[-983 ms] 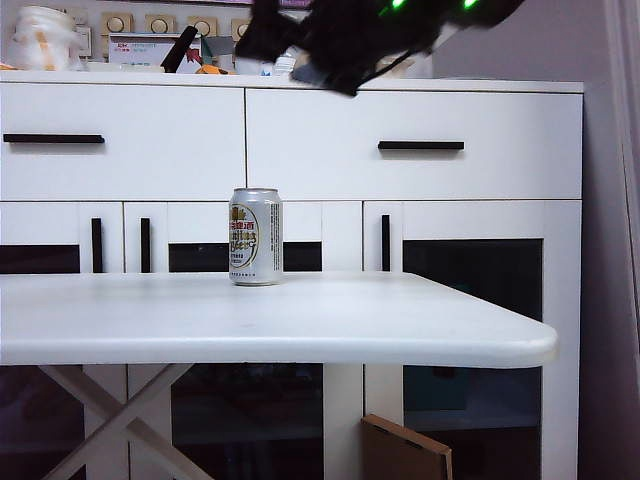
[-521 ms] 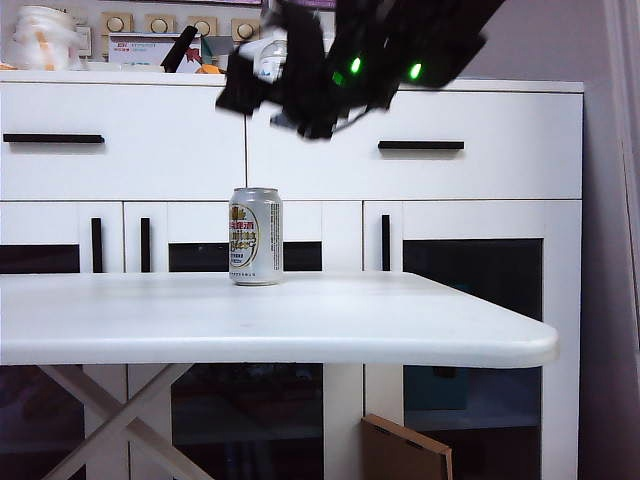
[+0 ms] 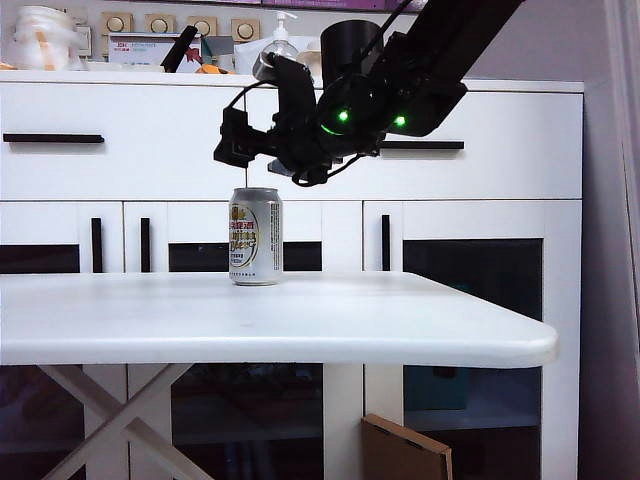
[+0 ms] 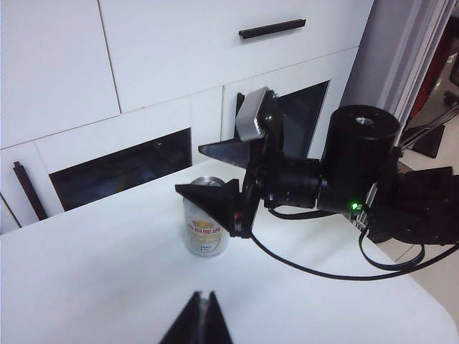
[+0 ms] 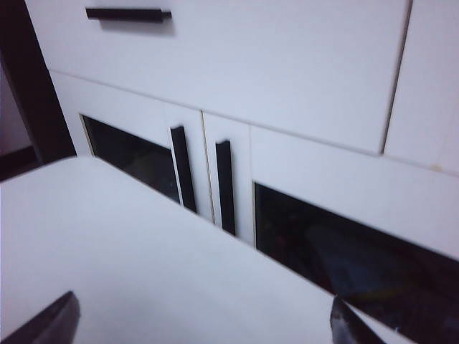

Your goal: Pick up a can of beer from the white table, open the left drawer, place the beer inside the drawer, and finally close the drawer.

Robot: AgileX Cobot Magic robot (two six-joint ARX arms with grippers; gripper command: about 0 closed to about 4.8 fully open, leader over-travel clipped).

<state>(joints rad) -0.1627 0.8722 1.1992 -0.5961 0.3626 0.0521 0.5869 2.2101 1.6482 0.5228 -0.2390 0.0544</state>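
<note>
The can of beer (image 3: pixel 256 237) (image 4: pixel 206 233) stands upright on the white table (image 3: pixel 300 320) (image 4: pixel 107 287), silver with a white-and-gold oval label. My right gripper (image 3: pixel 250 157) (image 4: pixel 191 169) (image 5: pixel 201 319) hovers just above the can, open, with nothing between its fingers (image 5: pixel 51 321); the can is out of the right wrist view. My left gripper (image 4: pixel 203 299) is shut and empty, held back from the can, out of the exterior view. The left drawer (image 3: pixel 120 140) (image 5: pixel 237 64) is closed, with its black bar handle (image 3: pixel 53 138) (image 5: pixel 129 13).
The white cabinet behind the table has a second drawer (image 3: pixel 500 145) on the right and glass doors with vertical black handles (image 3: pixel 97 245) below. Bottles and boxes (image 3: pixel 150 48) crowd its top. A cardboard piece (image 3: pixel 405 452) leans under the table.
The right arm has come down from the top of the exterior view until its open gripper hangs just above the can. The can has not moved.
</note>
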